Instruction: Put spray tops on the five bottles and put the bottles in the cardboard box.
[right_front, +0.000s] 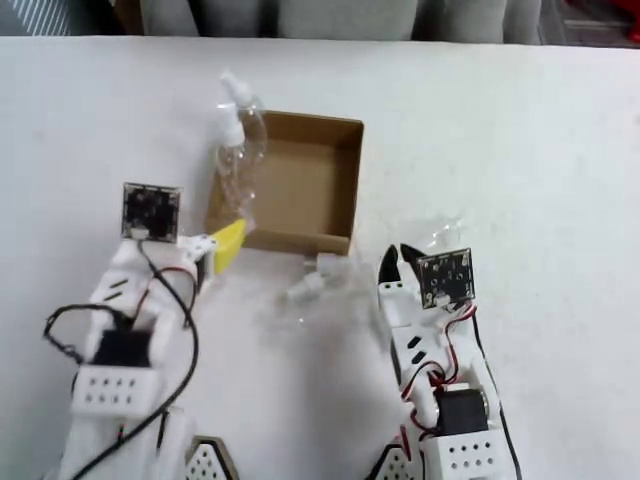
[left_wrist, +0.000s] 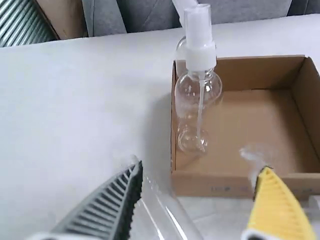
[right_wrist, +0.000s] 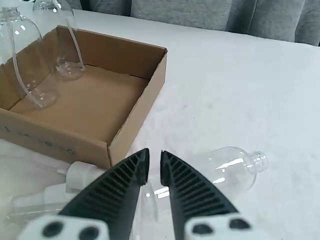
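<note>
Bottles (left_wrist: 197, 95), two w/ spray tops (left_wrist: 198, 30), upright in box (left_wrist: 225, 184) at one wall. L fingers (left_wrist: 115, 200) spread; R fingers (right_wrist: 120, 185) pressed nearly together.

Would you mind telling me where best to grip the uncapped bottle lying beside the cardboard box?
I'd take the bottle around its round body, the right gripper coming down from above: it lies on its side, and that probably leaves its bare neck free for capping.

The square cardboard box (right_front: 355, 185) is coloured brown, the flat tabletop (right_front: 500, 120) white; a round clear plastic bottle (left_wrist: 197, 110) is topped white.
</note>
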